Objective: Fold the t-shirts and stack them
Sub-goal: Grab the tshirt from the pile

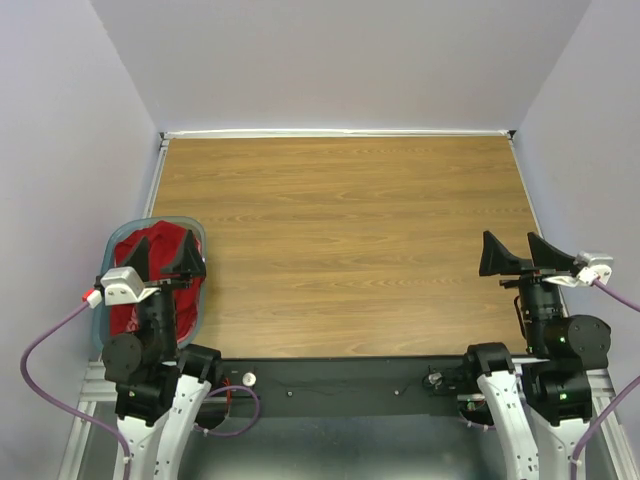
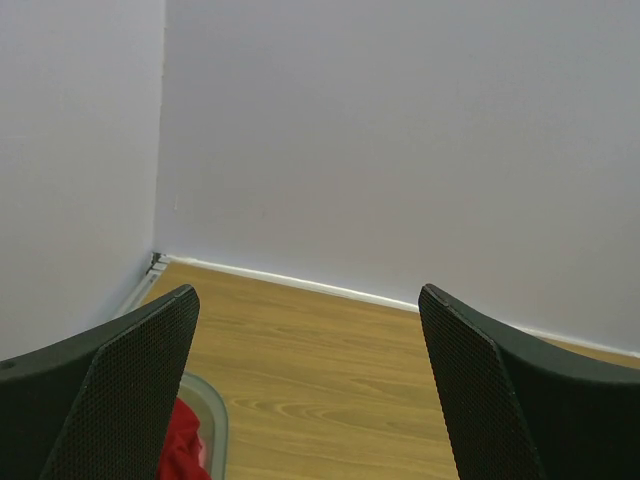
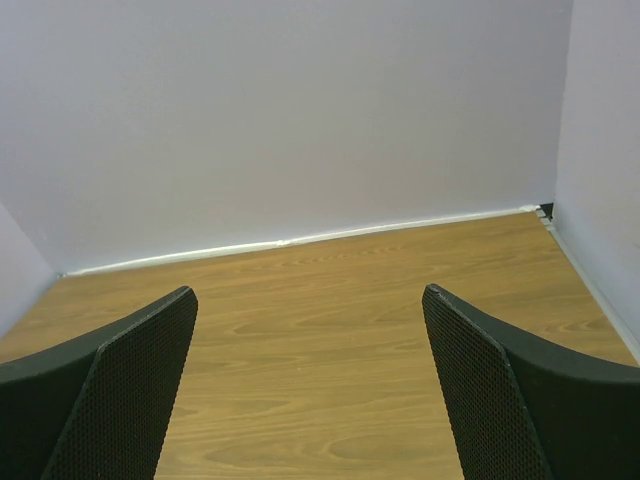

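Crumpled deep red t-shirts (image 1: 132,250) lie bunched inside a translucent blue-grey tub (image 1: 196,232) at the table's left near edge. My left gripper (image 1: 160,262) hovers high above that pile, jaws wide apart and empty. In the left wrist view a corner of the red cloth (image 2: 181,447) and the tub rim (image 2: 216,420) show beside the left finger, with the left gripper (image 2: 310,385) open towards bare wood and the back wall. My right gripper (image 1: 520,257) hangs open and empty at the right near side. In its own view the right gripper (image 3: 310,385) frames only wood and pale wall.
The wooden table (image 1: 350,220) is walled by pale lilac panels at the back and both sides. A black bar (image 1: 340,380) carries the arm bases along the near edge. Purple cables (image 1: 40,350) loop beside each arm.
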`<action>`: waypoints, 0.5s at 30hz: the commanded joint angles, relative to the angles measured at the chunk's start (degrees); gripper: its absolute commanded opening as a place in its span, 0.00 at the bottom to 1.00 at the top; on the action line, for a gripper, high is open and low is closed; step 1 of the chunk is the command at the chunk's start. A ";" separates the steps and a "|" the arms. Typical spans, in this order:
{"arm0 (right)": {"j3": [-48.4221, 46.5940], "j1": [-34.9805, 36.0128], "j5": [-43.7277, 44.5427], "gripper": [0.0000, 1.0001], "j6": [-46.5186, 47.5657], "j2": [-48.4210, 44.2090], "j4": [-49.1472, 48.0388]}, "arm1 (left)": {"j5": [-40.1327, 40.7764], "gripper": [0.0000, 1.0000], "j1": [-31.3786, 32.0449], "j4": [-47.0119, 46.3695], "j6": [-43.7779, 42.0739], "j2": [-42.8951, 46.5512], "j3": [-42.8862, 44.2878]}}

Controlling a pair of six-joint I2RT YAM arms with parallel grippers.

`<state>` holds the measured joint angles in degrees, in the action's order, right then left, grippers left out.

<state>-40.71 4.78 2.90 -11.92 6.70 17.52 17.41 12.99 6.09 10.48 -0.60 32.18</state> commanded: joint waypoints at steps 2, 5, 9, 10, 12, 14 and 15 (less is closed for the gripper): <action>3.00 0.15 0.18 1.00 -2.74 0.24 -1.43 | -0.18 0.98 0.01 -1.34 0.50 6.50 0.07; 4.84 0.23 -0.87 1.00 -6.79 0.77 -3.10 | -1.15 0.98 0.01 -1.08 2.08 0.61 2.00; 7.39 0.32 0.53 1.00 -9.17 2.09 -4.86 | -1.50 0.98 0.01 -0.03 5.16 -9.84 5.07; 8.27 0.50 1.84 1.00 -9.61 2.18 -5.12 | -1.67 0.98 0.01 0.33 5.60 -14.03 5.78; 8.98 0.76 2.99 1.00 -9.70 2.09 -5.13 | -1.07 0.98 0.01 2.78 7.88 -18.45 8.50; 10.21 1.29 3.60 1.00 -9.26 1.48 -5.30 | 1.30 0.98 0.01 6.72 11.29 -24.67 11.13; 10.47 1.55 4.04 1.00 -9.52 1.21 -5.30 | 2.79 0.98 0.01 8.22 12.36 -26.63 12.02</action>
<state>-31.66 5.32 4.10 -19.94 8.64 14.50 17.12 12.99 7.29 16.56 -20.05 40.51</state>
